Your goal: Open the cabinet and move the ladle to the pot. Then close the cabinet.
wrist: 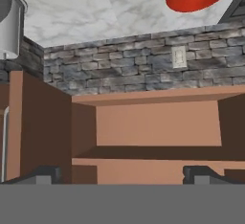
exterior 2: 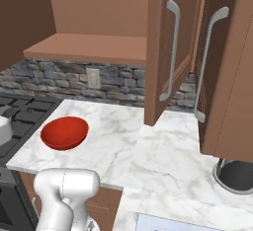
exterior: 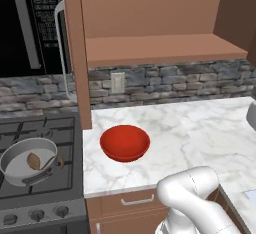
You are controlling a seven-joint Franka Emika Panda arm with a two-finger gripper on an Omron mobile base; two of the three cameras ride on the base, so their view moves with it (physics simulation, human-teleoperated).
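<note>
Ladle [exterior: 40,162] sits in the pot [exterior: 17,175]. Gripper [wrist: 122,174] gapes, released, facing the open cabinet [wrist: 158,122]. Left door [wrist: 40,127] stands at nine o'clock.

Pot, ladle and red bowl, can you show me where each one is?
pot [exterior: 15,170]: left base view, on the pale inside floor, on the stove.
ladle [exterior: 34,160]: left base view, on its brown scoop, lying inside the pot.
red bowl [exterior: 124,142]: left base view, on its inside, on the marble counter.
</note>
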